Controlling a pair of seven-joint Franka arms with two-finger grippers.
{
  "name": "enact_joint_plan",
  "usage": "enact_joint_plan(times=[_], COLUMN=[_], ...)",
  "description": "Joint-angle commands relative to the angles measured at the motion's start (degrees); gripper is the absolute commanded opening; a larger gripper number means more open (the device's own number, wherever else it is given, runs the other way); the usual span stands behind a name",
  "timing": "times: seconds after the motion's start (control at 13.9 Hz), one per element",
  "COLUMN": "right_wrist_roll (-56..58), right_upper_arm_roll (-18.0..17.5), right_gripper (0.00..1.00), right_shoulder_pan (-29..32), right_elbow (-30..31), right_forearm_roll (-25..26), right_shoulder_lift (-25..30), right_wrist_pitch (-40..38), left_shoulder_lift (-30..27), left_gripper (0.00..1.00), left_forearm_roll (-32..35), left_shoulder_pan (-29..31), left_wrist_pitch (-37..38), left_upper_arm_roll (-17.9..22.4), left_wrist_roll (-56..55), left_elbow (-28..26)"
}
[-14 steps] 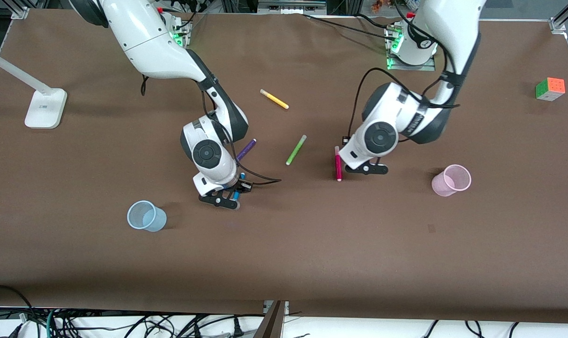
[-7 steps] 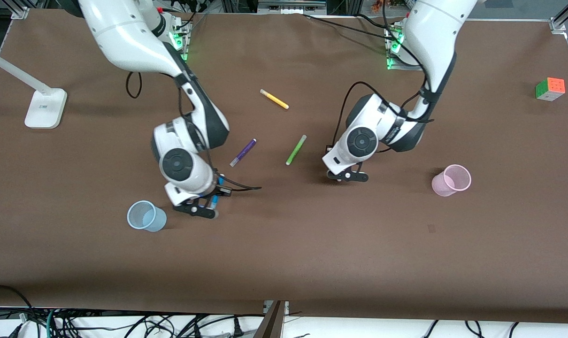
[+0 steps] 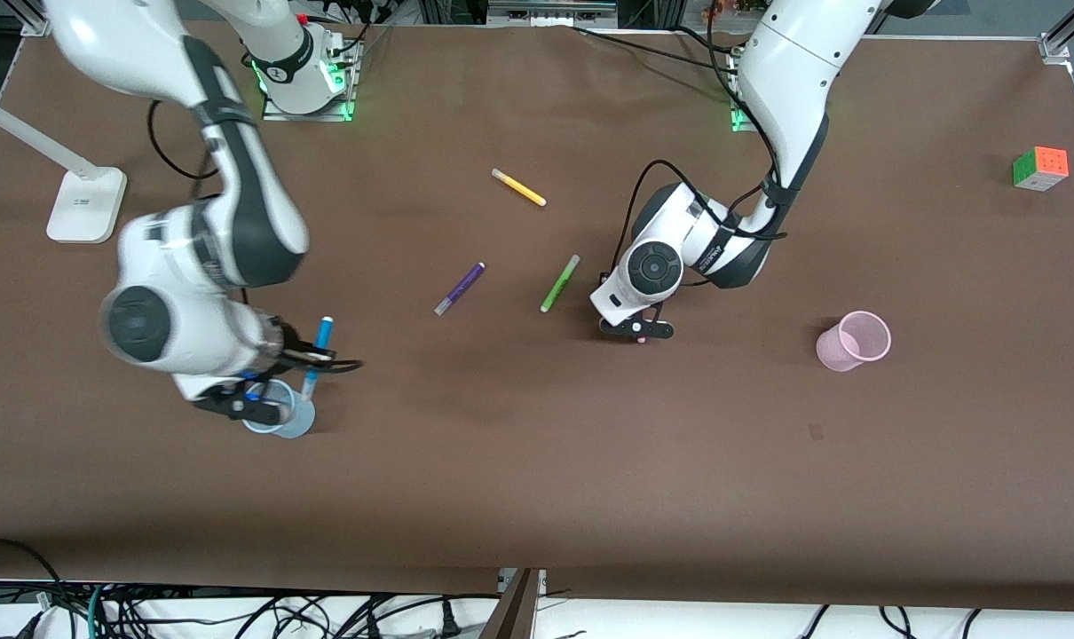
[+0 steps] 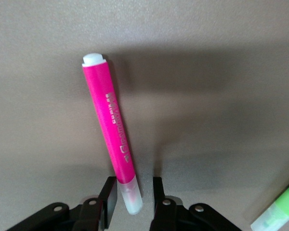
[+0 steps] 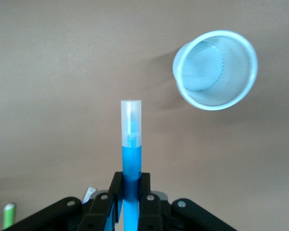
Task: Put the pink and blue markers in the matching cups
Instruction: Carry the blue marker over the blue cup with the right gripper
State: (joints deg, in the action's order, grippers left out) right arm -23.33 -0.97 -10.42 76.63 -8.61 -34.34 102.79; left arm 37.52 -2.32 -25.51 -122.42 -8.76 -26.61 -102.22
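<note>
My right gripper (image 3: 311, 366) is shut on the blue marker (image 3: 322, 333) and holds it tilted in the air, its lower end by the rim of the pale blue cup (image 3: 281, 417). In the right wrist view the marker (image 5: 131, 154) sticks out from the gripper (image 5: 131, 192), and the cup (image 5: 214, 70) stands off to one side of its pale tip. My left gripper (image 3: 636, 328) is low over the pink marker (image 3: 641, 338), which it mostly hides. In the left wrist view the pink marker (image 4: 111, 134) lies flat, its pale cap between the open gripper (image 4: 133, 202). The pale pink cup (image 3: 853, 341) stands toward the left arm's end.
A purple pen (image 3: 460, 288), a green pen (image 3: 560, 282) and a yellow pen (image 3: 518, 187) lie mid-table. A colour cube (image 3: 1040, 168) sits at the left arm's end. A white lamp base (image 3: 86, 204) sits at the right arm's end.
My right arm has carried the blue marker toward the right arm's end, up to the blue cup. My left gripper has shifted over the pink marker and now covers it.
</note>
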Motion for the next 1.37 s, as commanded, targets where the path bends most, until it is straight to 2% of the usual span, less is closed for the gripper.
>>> enact_joint_plan(times=[0.0, 0.14, 0.29, 0.43, 0.72, 1.01, 1.29], right_wrist_roll=[1.88, 1.88, 1.97, 1.8, 1.97, 3.02, 4.17], right_upper_arm_roll=[-1.05, -0.97, -1.05, -0.88, -1.05, -1.05, -1.05], right_gripper=[0.0, 0.0, 0.0, 0.0, 0.0, 0.0, 0.0], right_shoulder_pan=[4.17, 7.33, 9.27, 9.89, 13.58, 16.13, 18.25], right_elbow=[-2.01, -2.01, -2.01, -2.01, -2.01, -1.93, -1.92], right_forearm_roll=[-4.65, -10.0, -12.22, -15.63, -24.51, -29.87, -34.63], right_shoulder_lift=[-0.64, -2.04, -2.92, -3.8, -6.79, -8.89, -11.09], right_wrist_pitch=[-2.51, -2.51, -2.6, -2.69, -2.69, -2.95, -4.0], left_shoulder_lift=[0.36, 0.8, 0.54, -1.03, -4.03, -3.94, -3.94], left_gripper=[0.28, 0.15, 0.0, 0.0, 0.0, 0.0, 0.0], left_forearm_roll=[0.82, 0.82, 0.82, 0.82, 1.0, 11.61, 23.38], left_shoulder_pan=[-0.42, -0.51, -0.42, -0.42, 1.51, 2.13, 3.36], left_wrist_pitch=[-0.37, -0.37, 0.24, 3.82, 20.94, 39.06, 46.81], left_upper_arm_roll=[0.32, 0.32, 0.32, 0.49, 1.37, 1.46, 1.64], left_wrist_roll=[-0.81, -0.81, -0.99, -0.9, -0.37, 1.81, 14.28], left_elbow=[-0.18, -0.18, -0.09, 0.52, 5.0, 12.29, 12.65])
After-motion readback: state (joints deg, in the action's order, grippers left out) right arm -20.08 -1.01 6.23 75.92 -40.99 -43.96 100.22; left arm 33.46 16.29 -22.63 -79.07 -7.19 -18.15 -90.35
